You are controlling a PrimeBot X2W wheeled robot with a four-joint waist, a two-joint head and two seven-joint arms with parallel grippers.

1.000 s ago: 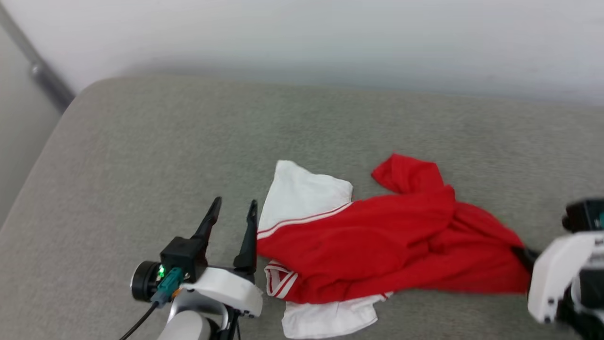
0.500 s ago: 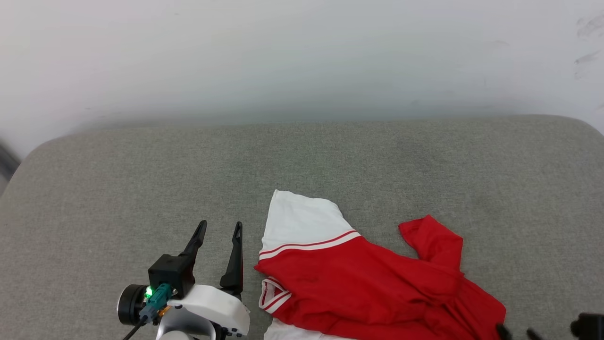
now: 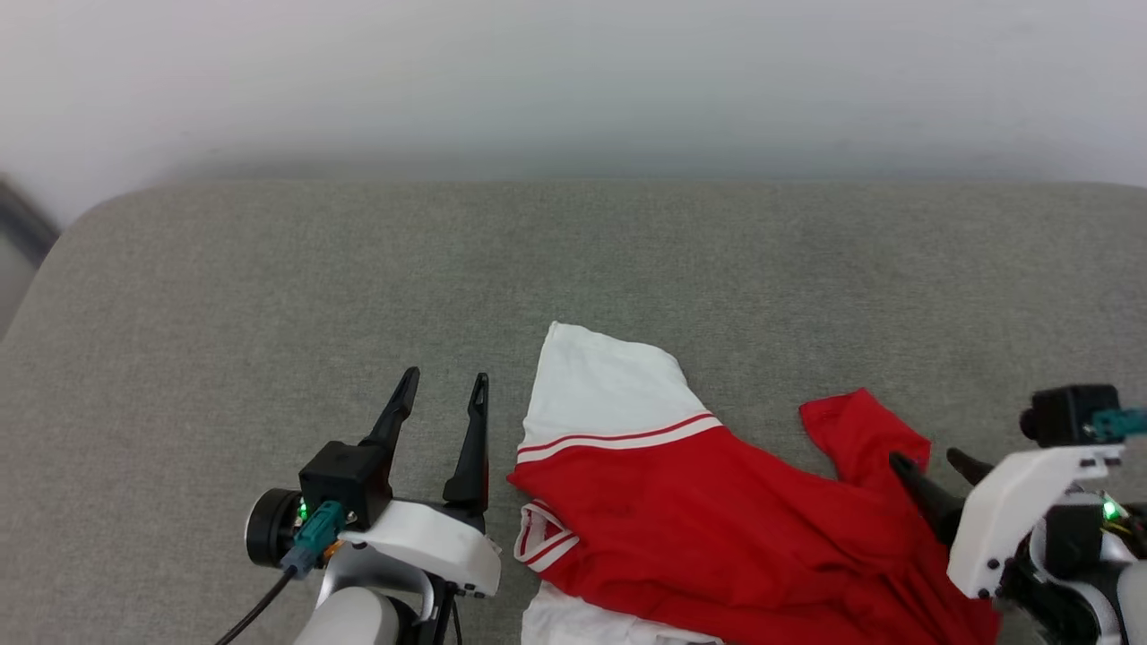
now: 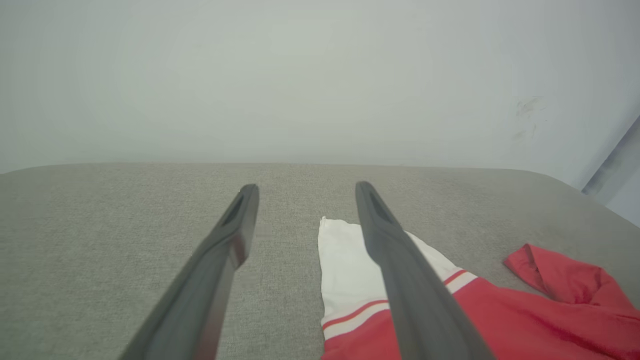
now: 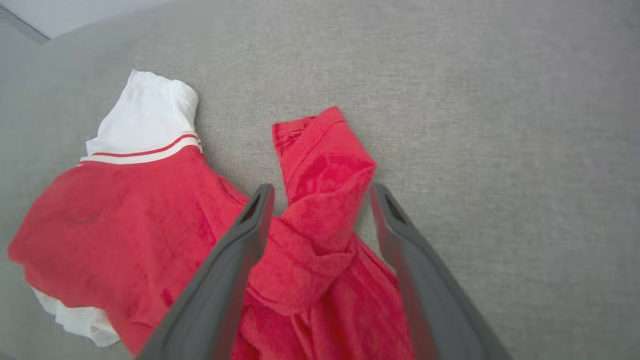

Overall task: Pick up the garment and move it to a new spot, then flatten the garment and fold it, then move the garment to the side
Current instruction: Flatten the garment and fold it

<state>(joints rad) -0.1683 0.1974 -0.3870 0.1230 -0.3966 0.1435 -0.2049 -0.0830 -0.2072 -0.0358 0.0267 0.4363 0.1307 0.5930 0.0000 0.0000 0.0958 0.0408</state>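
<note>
Right gripper (image 3: pixel 926 460) came back over garment (image 3: pixel 717 520), fingers (image 5: pixel 235 250) wide, empty.
Flattening stage, I judged; next needed a pinch on the fold (image 5: pixel 320 200) between my fingers.

A grey fabric-covered cushion (image 3: pixel 269 296) spreads across the lower part of the head view. Its weave is fine and even, its surface flat, and its far left corner is rounded. Behind it, touching its back edge, rises a plain white wall (image 3: pixel 573 81) with a soft shadow along the foot. At the far left, beside the rounded corner, a dark slanted strip (image 3: pixel 22 219) runs down the wall, too blurred to name. In the left wrist view, 2 faint scuff marks (image 4: pixel 525 107) show on the wall, and a grey slanted band (image 4: pixel 612 165) stands past the cushion's other rounded corner.
</note>
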